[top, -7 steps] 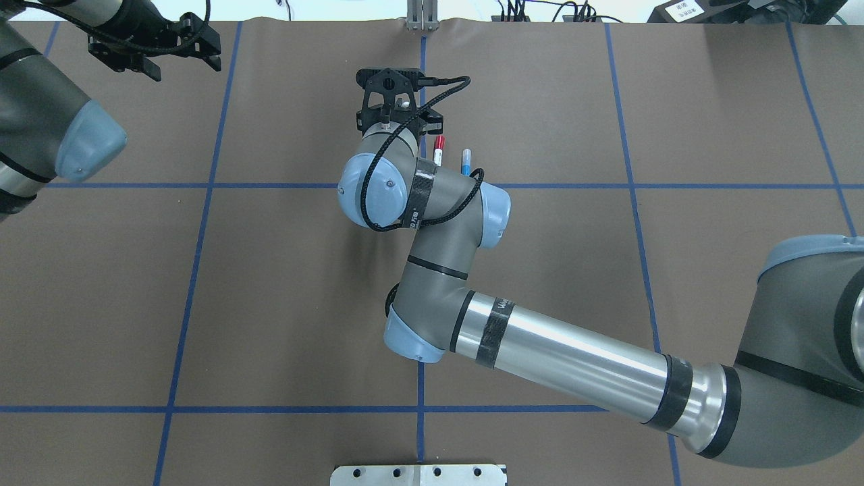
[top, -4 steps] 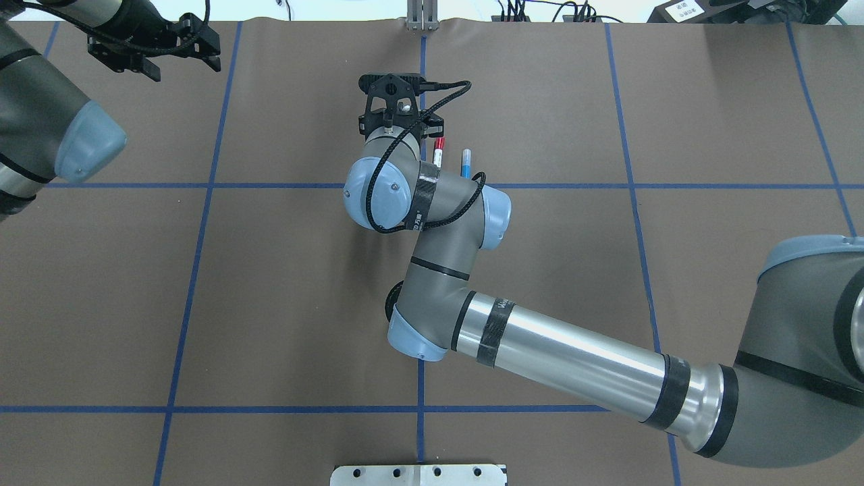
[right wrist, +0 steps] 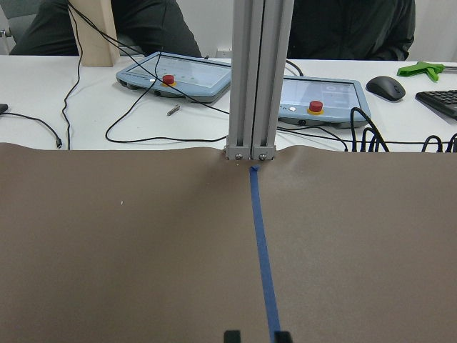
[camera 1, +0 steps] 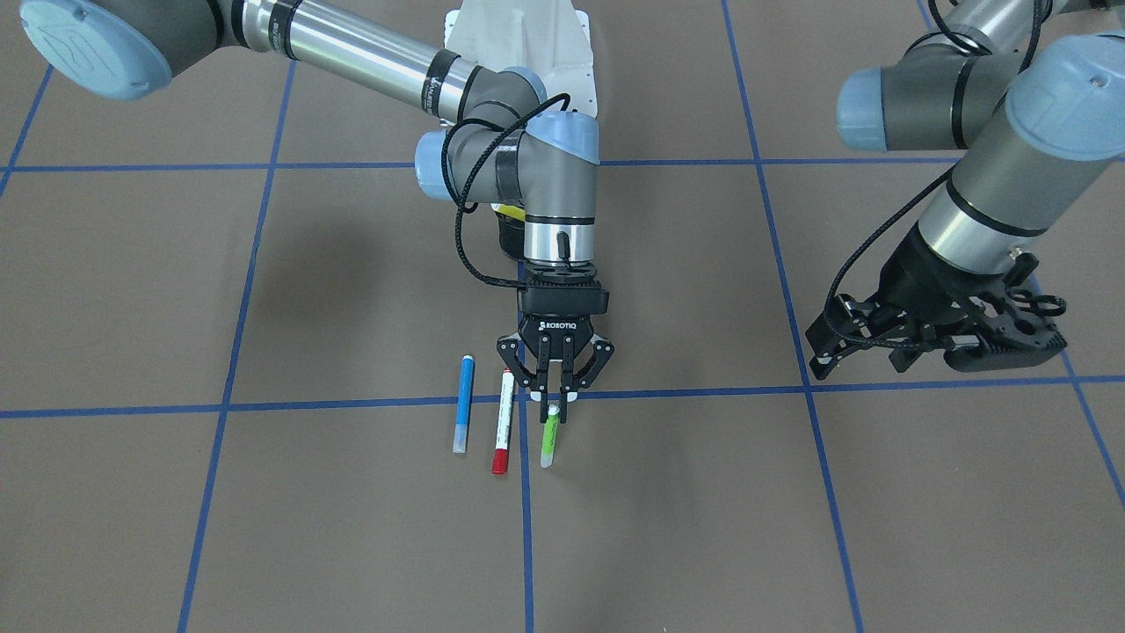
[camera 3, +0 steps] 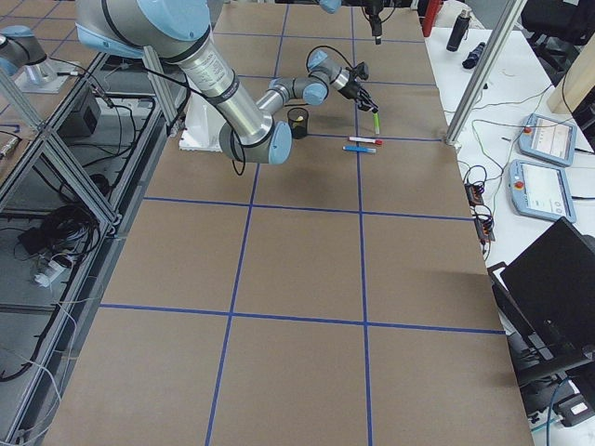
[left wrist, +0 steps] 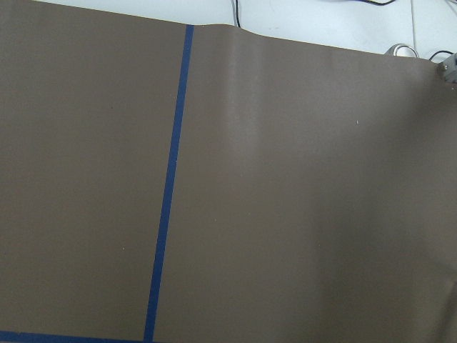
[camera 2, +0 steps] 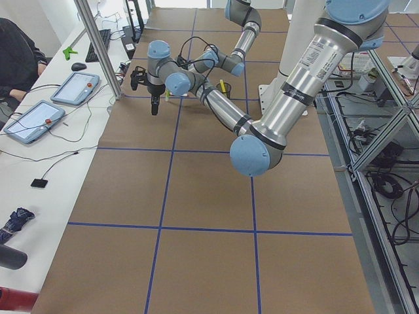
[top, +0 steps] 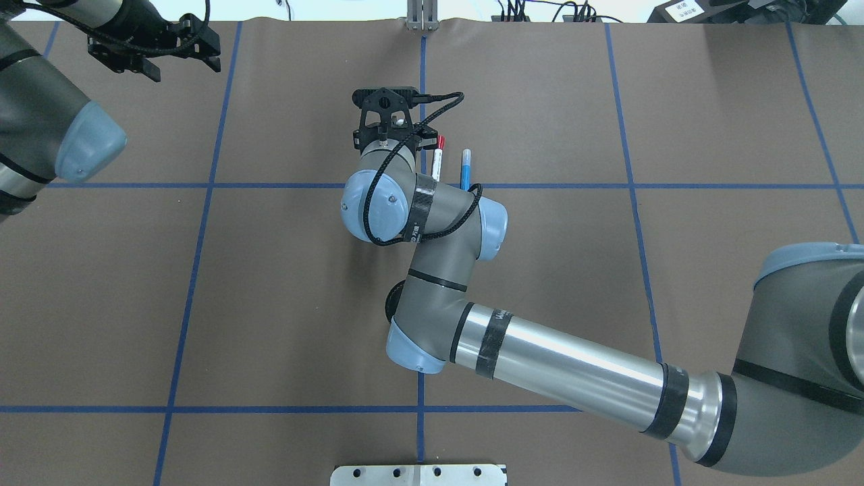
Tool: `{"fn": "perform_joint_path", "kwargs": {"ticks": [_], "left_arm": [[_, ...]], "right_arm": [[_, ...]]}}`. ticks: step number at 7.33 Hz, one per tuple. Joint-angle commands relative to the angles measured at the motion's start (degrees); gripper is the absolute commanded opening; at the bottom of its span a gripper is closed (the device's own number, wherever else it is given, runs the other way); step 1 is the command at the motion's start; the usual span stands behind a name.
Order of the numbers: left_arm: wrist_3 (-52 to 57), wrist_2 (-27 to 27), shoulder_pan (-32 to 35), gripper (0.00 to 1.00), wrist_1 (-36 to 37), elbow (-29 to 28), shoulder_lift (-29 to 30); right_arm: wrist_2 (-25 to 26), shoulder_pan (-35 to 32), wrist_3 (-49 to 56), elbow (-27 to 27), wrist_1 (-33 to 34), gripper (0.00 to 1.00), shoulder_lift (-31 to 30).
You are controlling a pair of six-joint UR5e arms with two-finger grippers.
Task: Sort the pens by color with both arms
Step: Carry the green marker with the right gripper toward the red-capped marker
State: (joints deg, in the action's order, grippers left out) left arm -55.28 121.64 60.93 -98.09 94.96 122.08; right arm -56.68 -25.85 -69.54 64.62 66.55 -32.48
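**Lime green pen gripped at one end**

Lime green pen (camera 1: 547, 441) sits just beside the red-capped white pen (camera 1: 503, 422) and blue pen (camera 1: 462, 404). Right gripper (camera 1: 555, 397) is clamped on its end. The front view shows this; overhead, the wrist hides it. Left gripper (top: 183, 67) has fingers apart, well away.

1. The worktop (camera 1: 264, 290) was seen to be matt, brown and paper-like, lined with smooth blue tape (camera 1: 352, 406).
2. The right arm (camera 1: 352, 53) was finished in polished bare metal, matt grey casing and smooth light-blue caps.
3. The right end effector (camera 1: 554, 403) was seen in matt black.
4. The lime green pen (camera 1: 547, 440) was seen in smooth plastic.
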Motion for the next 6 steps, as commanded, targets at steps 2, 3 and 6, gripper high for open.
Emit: {"fn": "perform_joint_path", "kwargs": {"ticks": [2, 3, 6], "left_arm": [[0.00, 0.00, -0.03, 1.00, 0.00, -0.21, 0.00], [0.00, 0.00, -0.03, 1.00, 0.00, -0.30, 0.00], [-0.09, 0.00, -0.03, 1.00, 0.00, -0.21, 0.00]], "right_arm": [[0.17, 2.02, 1.15, 4.79, 0.07, 0.00, -2.49], [0.25, 2.64, 2.03, 6.20, 0.07, 0.00, -3.20], [0.17, 0.03, 3.61, 7.27, 0.42, 0.00, -3.21]]}}
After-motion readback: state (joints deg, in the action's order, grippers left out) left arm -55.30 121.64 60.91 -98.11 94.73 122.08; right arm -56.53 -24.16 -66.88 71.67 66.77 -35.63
